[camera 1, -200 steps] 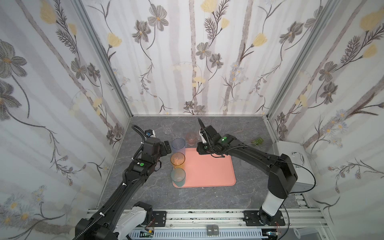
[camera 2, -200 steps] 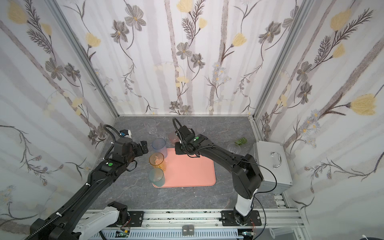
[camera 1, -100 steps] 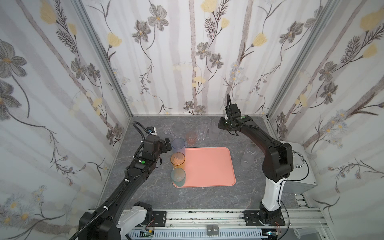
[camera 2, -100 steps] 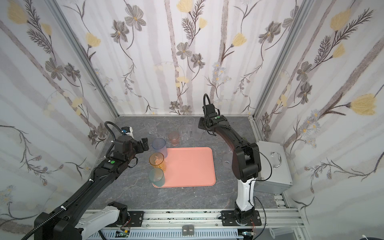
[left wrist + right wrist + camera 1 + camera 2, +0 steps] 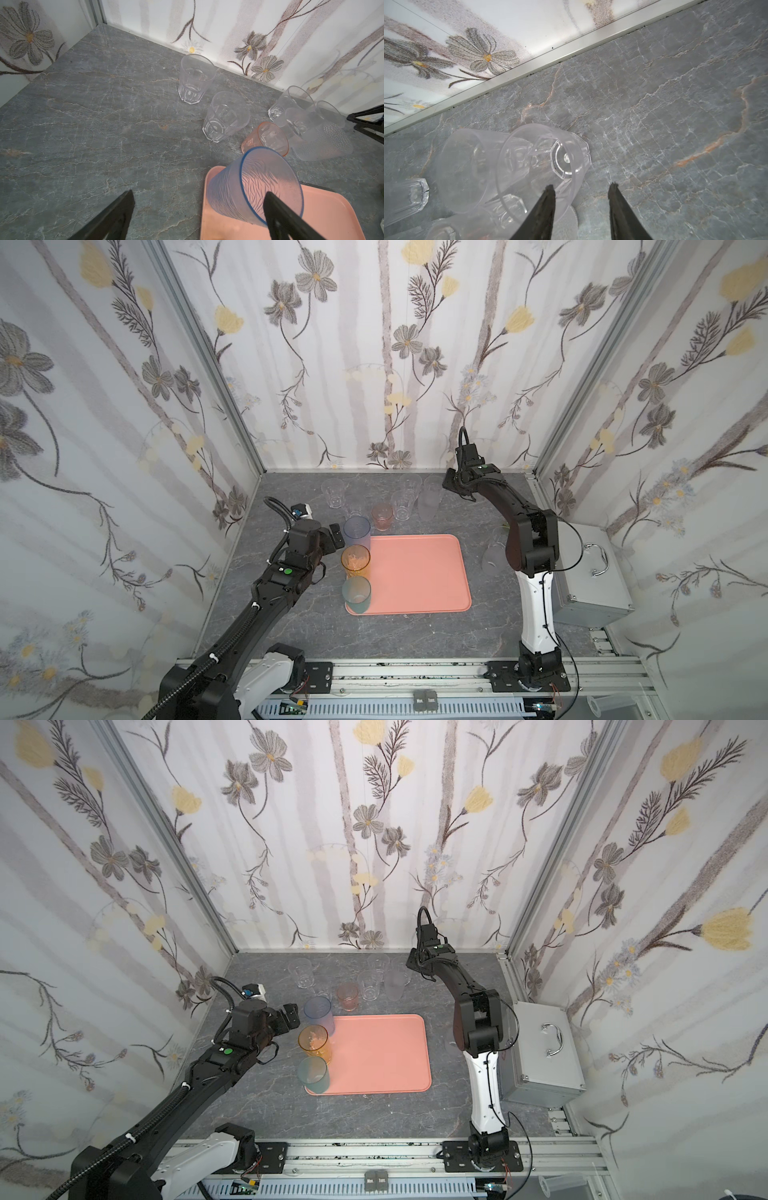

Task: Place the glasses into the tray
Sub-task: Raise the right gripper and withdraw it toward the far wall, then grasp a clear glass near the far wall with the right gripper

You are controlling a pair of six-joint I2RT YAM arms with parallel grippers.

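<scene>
The work cell is a grey marbled tabletop (image 5: 415, 639) enclosed by floral-papered walls (image 5: 374, 364). The tray (image 5: 419, 572) lies flat at its centre.

**Status.** We count three glasses standing upright along the tray's left edge: the blue glass (image 5: 357, 531), the amber glass (image 5: 355, 561) and the teal glass (image 5: 356, 593). The rest of the tray is bare. Most of the other glasses stand on the table behind the tray, among them a pink glass (image 5: 382, 517) and a tall frosted glass (image 5: 430, 499).

**Tools.** The left gripper (image 5: 198, 195) is spread to its full width and holds nothing, with one finger just beside the blue glass rim. The right gripper (image 5: 581, 187) is partly spread and also empty. It hangs over the rear cluster, with bare table between its fingers and a clear glass (image 5: 542, 162) next to one finger.

**Step in hand.** We judge this to be the approach to the next pick at the rear.

**Next move.** We would centre the right gripper on the clear glass and widen the jaws to clear its wall. We would then descend without knocking its close neighbours, and close.
</scene>
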